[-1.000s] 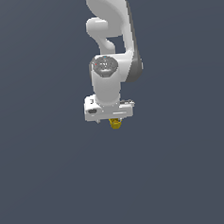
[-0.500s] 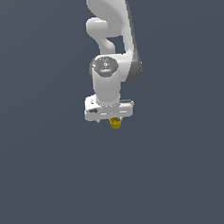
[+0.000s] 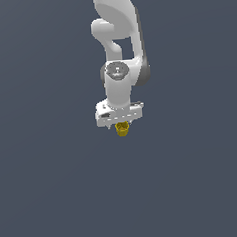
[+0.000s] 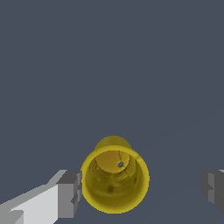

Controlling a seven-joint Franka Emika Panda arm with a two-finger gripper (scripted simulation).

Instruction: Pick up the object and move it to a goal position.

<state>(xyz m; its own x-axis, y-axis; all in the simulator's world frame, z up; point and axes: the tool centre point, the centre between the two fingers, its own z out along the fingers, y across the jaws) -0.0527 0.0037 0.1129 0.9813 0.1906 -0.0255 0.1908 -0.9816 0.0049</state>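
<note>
The object (image 3: 122, 129) is a small yellow-gold cup, much narrower than the white gripper (image 3: 121, 123) right above it in the exterior view. In the wrist view the cup (image 4: 114, 179) shows its open mouth and a small hole inside. It sits between the two grey fingertips of my gripper (image 4: 142, 190). One fingertip (image 4: 69, 193) is right against the cup's side. The other fingertip (image 4: 213, 187) is far from the cup, with a wide gap between. The jaws stand wide apart, not closed on the cup.
The white arm (image 3: 117, 35) rises straight up from the gripper to the top edge of the exterior view. All around is a plain dark grey-blue surface (image 3: 55, 195) with no other objects in view.
</note>
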